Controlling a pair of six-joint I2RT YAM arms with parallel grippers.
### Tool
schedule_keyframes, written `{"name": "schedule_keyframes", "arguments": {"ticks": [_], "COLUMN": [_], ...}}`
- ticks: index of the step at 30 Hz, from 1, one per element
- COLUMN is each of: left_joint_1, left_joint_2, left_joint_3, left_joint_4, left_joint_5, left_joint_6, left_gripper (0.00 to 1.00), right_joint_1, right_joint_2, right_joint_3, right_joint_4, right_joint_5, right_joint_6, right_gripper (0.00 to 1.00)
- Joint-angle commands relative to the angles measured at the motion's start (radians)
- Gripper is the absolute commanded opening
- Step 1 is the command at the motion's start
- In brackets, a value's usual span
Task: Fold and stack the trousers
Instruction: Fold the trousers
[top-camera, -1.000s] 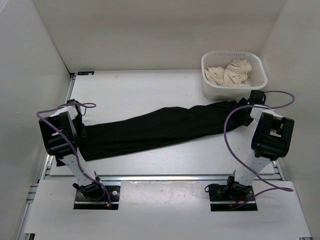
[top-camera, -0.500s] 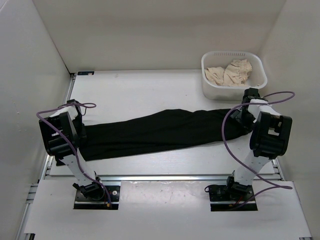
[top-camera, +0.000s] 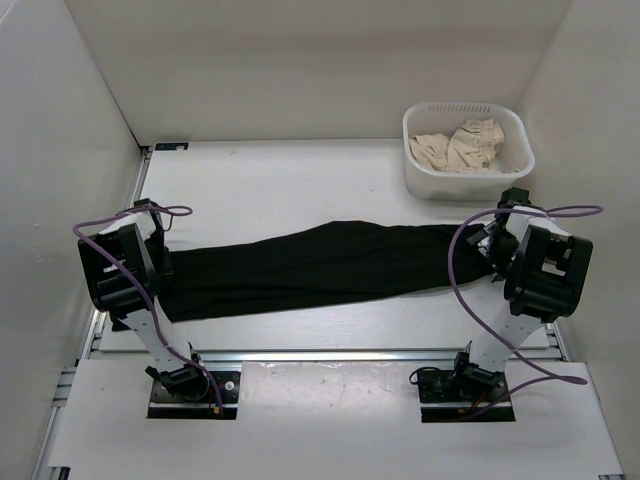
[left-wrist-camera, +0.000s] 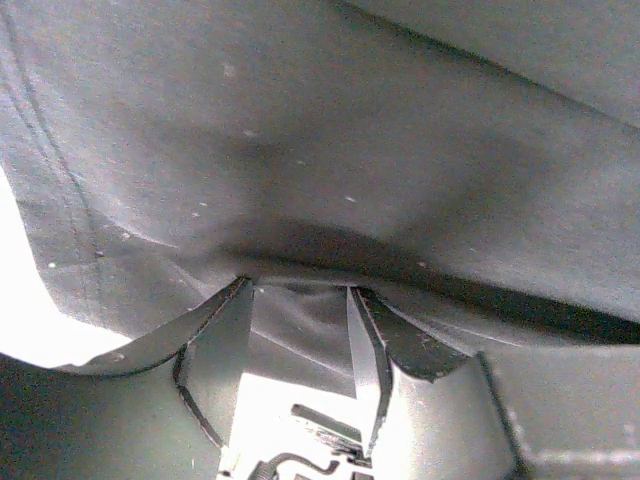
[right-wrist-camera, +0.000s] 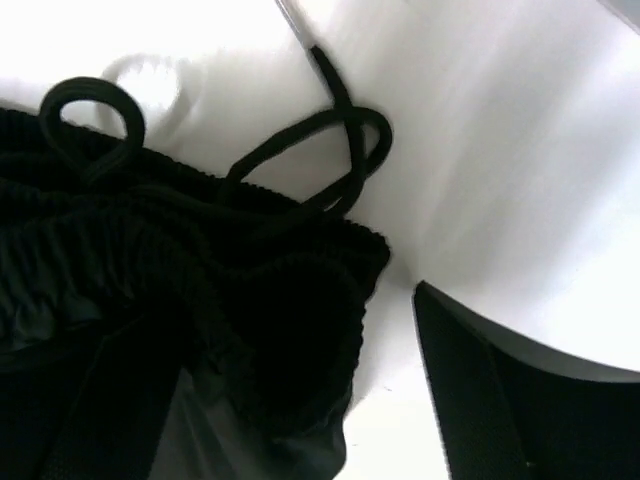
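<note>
White basket (top-camera: 455, 184) holding beige cloth (top-camera: 458, 146) sits beyond the trousers (top-camera: 320, 262).

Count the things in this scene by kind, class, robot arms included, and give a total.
Black trousers: 1
Beige cloth: 1
White basket: 1
Robot arms: 2, the left arm and the right arm
Total: 5

The ribbed waistband (right-wrist-camera: 300, 290) of black trousers (right-wrist-camera: 110, 390) lies bunched on the white desk (right-wrist-camera: 500, 150), drawstring (right-wrist-camera: 336, 88) looped loose; one pincer finger (right-wrist-camera: 520, 400) stands just clear of the cloth.
</note>
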Motion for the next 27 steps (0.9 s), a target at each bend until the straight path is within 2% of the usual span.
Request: {"name": "schedule_keyframes", "arguments": {"ticks": [1, 2, 5, 6, 8, 12, 13, 15, 19, 22, 23, 25, 26, 27], "left_joint_1": [0.000, 0.000, 0.000, 0.000, 0.000, -0.013, -0.032, -0.049, -0.099, -0.141, -0.162, -0.182, -0.196, -0.196], "left_joint_2": [0.076, 0.066, 0.056, 0.056, 0.056, 0.045, 0.034, 0.034, 0.034, 0.034, 0.046, 0.046, 0.056, 0.056], "left_joint_3": [-0.078, -0.078, -0.078, -0.078, -0.078, -0.069, -0.069, -0.058, -0.036, -0.036, -0.036, -0.036, -0.036, -0.036], "left_joint_4": [0.108, 0.108, 0.108, 0.108, 0.099, 0.099, 0.099, 0.089, 0.080, 0.080, 0.080, 0.071, 0.071, 0.062], "left_joint_5": [0.113, 0.113, 0.113, 0.113, 0.113, 0.097, 0.097, 0.114, 0.123, 0.146, 0.146, 0.146, 0.146, 0.146], "left_joint_6": [-0.041, -0.041, -0.041, -0.041, -0.041, -0.041, -0.041, -0.041, -0.041, -0.041, -0.041, -0.041, -0.041, -0.041], "left_gripper": [0.55, 0.55, 0.55, 0.55, 0.55, 0.55, 0.55, 0.56, 0.58, 0.58, 0.58, 0.58, 0.58, 0.58], "right_joint_1": [-0.021, -0.021, -0.030, -0.030, -0.041, -0.074, -0.075, -0.075, -0.030, 0.160, 0.317, 0.507, 0.701, 0.797], "right_joint_2": [0.077, 0.100, 0.100, 0.090, 0.089, 0.021, -0.057, -0.146, -0.337, -0.377, -0.377, -0.389, -0.379, -0.347], "right_joint_3": [-0.024, -0.036, -0.054, -0.067, -0.067, -0.076, -0.085, -0.097, -0.041, 0.016, 0.016, 0.025, 0.051, 0.071], "right_joint_4": [0.046, 0.046, 0.080, 0.080, 0.065, 0.028, 0.019, 0.019, 0.019, -0.049, -0.064, -0.112, -0.138, -0.185], "right_joint_5": [-0.063, -0.075, -0.096, -0.097, -0.083, 0.018, 0.134, 0.243, 0.328, 0.421, 0.451, 0.533, 0.578, 0.648], "right_joint_6": [0.047, 0.047, 0.047, 0.047, 0.047, 0.014, 0.013, -0.023, -0.167, -0.192, -0.172, -0.125, -0.040, 0.004], "right_gripper": [0.91, 0.73, 0.45, 0.22, 0.00, 0.00, 0.00, 0.00, 0.00, 0.00, 0.00, 0.00, 0.00, 0.00]}}
